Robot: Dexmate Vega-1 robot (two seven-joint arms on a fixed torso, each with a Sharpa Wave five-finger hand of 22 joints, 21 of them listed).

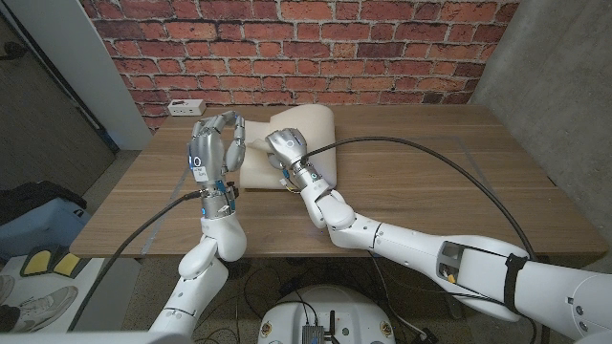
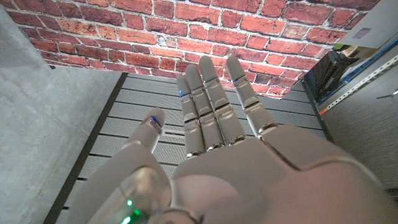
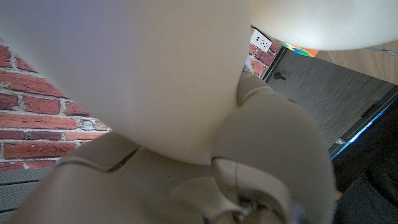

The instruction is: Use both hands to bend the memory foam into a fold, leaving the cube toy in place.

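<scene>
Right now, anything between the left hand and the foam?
Nothing visible. In the head view the left hand is raised with fingers curled, right beside the memory foam's left edge, with no object in between; whether it touches I cannot tell. The right hand is on the foam's front part.

Left hand [image 1: 212,143] raised, fingers [image 2: 211,106] partly curled (holding nothing), right hand [image 1: 285,149] gripping foam

Wooden table [image 1: 430,182] bears memory foam [image 1: 311,129], power strip [image 1: 185,106]
</scene>
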